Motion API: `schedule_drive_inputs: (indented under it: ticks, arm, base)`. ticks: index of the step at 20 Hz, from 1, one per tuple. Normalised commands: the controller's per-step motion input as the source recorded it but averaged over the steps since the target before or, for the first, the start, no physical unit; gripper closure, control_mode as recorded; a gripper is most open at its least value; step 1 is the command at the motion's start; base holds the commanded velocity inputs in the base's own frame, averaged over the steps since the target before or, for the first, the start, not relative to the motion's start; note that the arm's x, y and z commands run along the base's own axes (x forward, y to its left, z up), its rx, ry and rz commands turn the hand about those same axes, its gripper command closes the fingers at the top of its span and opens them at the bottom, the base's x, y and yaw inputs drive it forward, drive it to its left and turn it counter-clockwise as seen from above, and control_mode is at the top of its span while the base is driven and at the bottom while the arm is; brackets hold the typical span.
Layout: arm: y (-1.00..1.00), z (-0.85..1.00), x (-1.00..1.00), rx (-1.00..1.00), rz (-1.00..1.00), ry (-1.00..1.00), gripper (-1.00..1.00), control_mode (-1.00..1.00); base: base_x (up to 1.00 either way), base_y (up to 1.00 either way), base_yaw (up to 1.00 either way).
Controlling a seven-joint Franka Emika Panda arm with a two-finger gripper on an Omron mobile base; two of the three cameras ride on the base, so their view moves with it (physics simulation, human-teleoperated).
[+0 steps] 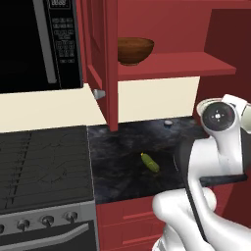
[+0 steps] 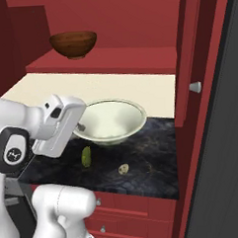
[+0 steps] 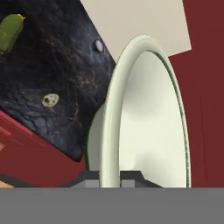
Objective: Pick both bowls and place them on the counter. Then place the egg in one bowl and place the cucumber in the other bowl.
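Your view: black counter point(image 2: 148, 159) beside the stovetop point(image 1: 44, 162), pale bowl point(image 2: 113, 122) empty in the air above the counter, gripper point(image 3: 109, 177) fingers clamped on its rim, brown bowl point(image 2: 73, 44) up on the cabinet shelf point(image 2: 113, 59), cucumber point(image 2: 86, 156) and egg point(image 2: 123, 168) lying loose in front.

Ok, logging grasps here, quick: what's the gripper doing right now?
Gripper: shut on the rim of the pale bowl, which is held up above the counter.
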Motion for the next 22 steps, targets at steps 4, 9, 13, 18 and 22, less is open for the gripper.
schedule_drive_inputs:
  ticks: [4,9,13,18,22]
  arm:
    - [0.00,-0.44,0.22,0.00,0.00,0.14,1.00,-1.00]
    - [0.00,-0.47,0.41,0.00,0.02,0.07,1.00,-1.00]
    - [0.00,-0.55,0.49,0.00,0.07,0.00,1.00,-1.00]
    - [0.00,-0.56,0.52,0.05,0.10,0.00,1.00,-1.00]
    - [-0.03,-0.47,0.55,0.07,0.10,0.00,1.00,-1.00]
  base:
    - [0.00,0.00,0.00]
    - [0.00,0.00,0.00]
    - [0.00,0.00,0.00]
    - [0.00,0.00,0.00]
    - [0.00,0.00,0.00]
